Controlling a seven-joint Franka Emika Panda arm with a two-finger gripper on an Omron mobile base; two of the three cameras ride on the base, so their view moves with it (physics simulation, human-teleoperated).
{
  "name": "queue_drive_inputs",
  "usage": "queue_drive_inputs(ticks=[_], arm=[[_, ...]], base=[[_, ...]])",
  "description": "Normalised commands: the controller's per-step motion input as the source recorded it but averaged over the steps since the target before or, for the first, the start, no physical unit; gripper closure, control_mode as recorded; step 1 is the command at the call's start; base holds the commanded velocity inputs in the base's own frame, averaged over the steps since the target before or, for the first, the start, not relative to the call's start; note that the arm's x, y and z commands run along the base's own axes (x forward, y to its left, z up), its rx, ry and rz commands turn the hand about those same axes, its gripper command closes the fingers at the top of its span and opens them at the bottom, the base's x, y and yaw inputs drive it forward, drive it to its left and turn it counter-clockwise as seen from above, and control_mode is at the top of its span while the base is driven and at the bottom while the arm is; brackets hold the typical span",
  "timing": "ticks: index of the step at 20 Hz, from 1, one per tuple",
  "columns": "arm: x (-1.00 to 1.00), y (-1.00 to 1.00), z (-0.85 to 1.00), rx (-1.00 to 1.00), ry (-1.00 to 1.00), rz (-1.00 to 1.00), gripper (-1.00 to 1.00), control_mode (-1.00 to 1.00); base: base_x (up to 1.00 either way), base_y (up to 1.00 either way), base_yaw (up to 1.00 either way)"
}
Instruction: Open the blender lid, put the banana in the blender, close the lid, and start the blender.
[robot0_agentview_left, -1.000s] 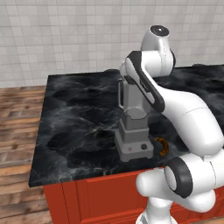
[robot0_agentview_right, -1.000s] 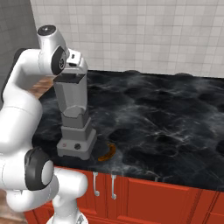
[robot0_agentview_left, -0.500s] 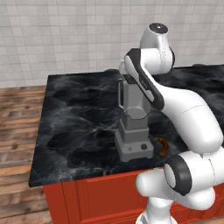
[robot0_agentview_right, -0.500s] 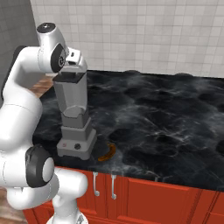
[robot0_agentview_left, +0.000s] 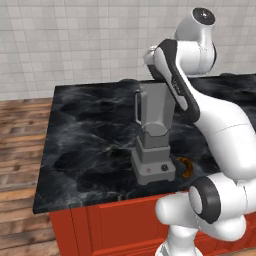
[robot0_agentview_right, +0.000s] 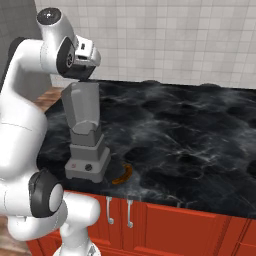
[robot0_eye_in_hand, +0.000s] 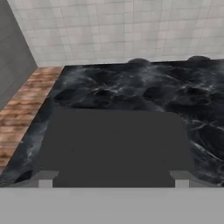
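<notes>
I've got the gripper (robot0_eye_in_hand: 113, 183) right at the top of the blender (robot0_agentview_left: 152, 145), which stands near the front edge of the dark marble surface (robot0_agentview_left: 85, 135). In the hand view the blender lid (robot0_eye_in_hand: 116, 146) is a flat dark slab lifted off the jar's rim, and the fingertips (robot0_eye_in_hand: 45, 179) stand wide apart at either side of it, the lid clamped between them as far as I can tell. The banana (robot0_agentview_right: 122, 175) lies on the surface just beside the base, on its right.

The risks, as I judge them: if my grip is off-centre or too shallow, the thin lid could slip or tilt out of the pads. A skidding base could nudge the banana.
</notes>
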Motion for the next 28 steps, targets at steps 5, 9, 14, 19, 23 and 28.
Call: queue_drive_inputs(ticks=[5, 9, 14, 19, 23, 28], arm=[[-0.56, -0.86, 0.13, 0.11, -0.10, -0.07, 1.00, -1.00], [-0.74, -1.00, -0.24, 0.10, 0.00, -0.13, 1.00, -1.00], [-0.66, -1.00, -0.49, 0.06, 0.00, -0.15, 1.00, -1.00], [-0.45, -1.00, -0.64, 0.07, 0.01, -0.13, 1.00, -1.00], [-0.10, -0.99, -0.99, 0.01, 0.02, -0.05, 1.00, -1.00], [0.02, -0.85, -0.96, 0.00, 0.09, 0.00, 1.00, -1.00]], base=[[0.00, 0.00, 0.00], [0.00, 0.00, 0.00], [0.00, 0.00, 0.00], [0.00, 0.00, 0.00], [0.00, 0.00, 0.00], [0.00, 0.00, 0.00]])
